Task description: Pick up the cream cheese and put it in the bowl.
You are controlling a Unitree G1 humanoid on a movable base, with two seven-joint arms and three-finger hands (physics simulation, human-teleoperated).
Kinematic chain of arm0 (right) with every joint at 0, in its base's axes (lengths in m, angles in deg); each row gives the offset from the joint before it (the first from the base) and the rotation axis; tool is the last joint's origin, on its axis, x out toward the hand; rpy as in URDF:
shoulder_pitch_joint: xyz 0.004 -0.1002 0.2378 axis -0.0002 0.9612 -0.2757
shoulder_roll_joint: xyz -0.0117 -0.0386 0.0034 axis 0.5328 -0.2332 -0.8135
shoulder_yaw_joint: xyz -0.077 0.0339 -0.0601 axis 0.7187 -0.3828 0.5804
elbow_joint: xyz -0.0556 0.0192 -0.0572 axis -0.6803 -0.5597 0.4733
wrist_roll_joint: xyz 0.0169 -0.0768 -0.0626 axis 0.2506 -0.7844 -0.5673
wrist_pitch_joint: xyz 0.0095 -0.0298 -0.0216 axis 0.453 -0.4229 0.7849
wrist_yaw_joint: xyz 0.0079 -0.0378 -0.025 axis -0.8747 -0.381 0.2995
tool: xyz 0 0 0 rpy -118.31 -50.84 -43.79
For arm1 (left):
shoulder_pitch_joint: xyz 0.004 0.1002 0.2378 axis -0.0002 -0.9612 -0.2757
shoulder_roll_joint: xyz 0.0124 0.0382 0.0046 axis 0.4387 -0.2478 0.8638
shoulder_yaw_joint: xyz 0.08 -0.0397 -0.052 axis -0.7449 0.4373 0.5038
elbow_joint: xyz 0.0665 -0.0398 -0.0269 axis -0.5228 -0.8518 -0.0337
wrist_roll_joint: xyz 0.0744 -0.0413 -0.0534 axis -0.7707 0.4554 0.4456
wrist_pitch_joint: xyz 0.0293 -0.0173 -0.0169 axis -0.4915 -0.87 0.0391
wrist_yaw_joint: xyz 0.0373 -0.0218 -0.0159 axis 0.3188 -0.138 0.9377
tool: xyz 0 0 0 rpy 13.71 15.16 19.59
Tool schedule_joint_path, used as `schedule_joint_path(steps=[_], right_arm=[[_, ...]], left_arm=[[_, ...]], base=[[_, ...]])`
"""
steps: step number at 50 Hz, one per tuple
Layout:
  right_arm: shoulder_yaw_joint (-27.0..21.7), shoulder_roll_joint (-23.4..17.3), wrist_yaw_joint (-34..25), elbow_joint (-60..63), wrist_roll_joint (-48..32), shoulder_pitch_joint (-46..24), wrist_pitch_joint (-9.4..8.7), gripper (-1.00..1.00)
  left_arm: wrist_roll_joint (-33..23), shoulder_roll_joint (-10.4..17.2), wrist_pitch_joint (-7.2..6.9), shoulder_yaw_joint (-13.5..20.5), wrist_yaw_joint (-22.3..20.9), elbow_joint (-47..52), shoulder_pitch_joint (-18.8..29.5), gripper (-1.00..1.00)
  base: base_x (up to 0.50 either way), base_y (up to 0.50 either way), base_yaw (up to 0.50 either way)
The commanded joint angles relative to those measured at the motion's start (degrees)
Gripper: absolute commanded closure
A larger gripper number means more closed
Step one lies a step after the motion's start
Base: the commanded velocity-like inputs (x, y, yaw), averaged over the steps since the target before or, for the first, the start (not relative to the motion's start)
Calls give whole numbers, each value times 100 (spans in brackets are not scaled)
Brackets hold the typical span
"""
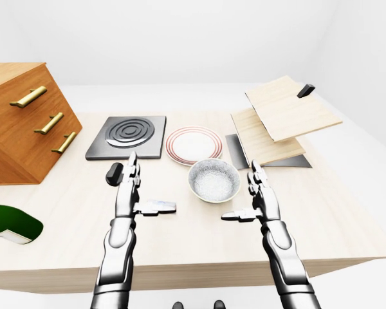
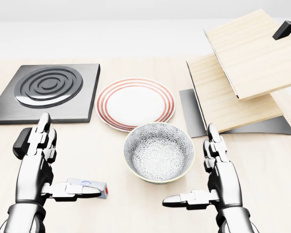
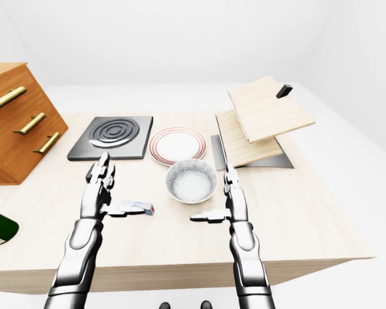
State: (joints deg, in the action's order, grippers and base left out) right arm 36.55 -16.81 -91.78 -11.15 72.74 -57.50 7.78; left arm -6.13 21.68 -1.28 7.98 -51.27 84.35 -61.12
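the small blue and white box of cream cheese (image 2: pixel 89 187) lies flat on the pale wooden desk (image 2: pixel 111 150), down and to the left of the grey patterned bowl (image 2: pixel 158 151) in the head view. the bowl is empty and stands near the box but not touching it.

the left robot hand (image 2: pixel 36 165) hovers just to the left of the box, fingers straight up and its thumb stretched out sideways over the box. it is spread and pinches nothing. i cannot tell if the thumb touches the box. the right robot hand (image 2: pixel 213 179) is spread the same way, on the other side of the bowl, holding nothing too.

above the bowl sits a white plate with red rings (image 2: pixel 135 104). a small black knob (image 2: pixel 23 143) peeks out behind the left fingers.

what could go wrong? the box is low and flat, so i think the fingers could slide over the top and just push it along the desk. if the thumb comes down first, it may shove the box away from the fingers. a weak pinch could let it fall next to the bowl, and a low swing could bump the bowl's rim.
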Motion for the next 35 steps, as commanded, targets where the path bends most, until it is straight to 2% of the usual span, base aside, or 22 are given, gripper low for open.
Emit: schedule_joint_path(steps=[1,6,14,21,29,35], right_arm=[[7,7,-21,-73,18,-10,26,-100],[3,2,-15,-149,12,-23,85,-100],[-11,-5,-22,-216,33,-44,117,-100],[-19,-9,-31,-334,49,-88,145,-100],[-14,-10,-45,-405,52,-106,172,-100],[-16,-9,-57,-429,73,-117,169,-100]], left_arm=[[-20,103,0,141,-67,-168,169,-100],[-15,95,0,95,-172,-255,162,-100],[-8,161,0,-16,-740,-1234,331,-100],[199,203,0,83,-1105,-724,185,-100],[210,182,0,106,-1126,-894,225,-100],[31,77,0,-66,-1114,-666,-26,-100]], base=[[0,0,0],[0,0,0],[0,0,0],[0,0,0],[0,0,0],[0,0,0]])
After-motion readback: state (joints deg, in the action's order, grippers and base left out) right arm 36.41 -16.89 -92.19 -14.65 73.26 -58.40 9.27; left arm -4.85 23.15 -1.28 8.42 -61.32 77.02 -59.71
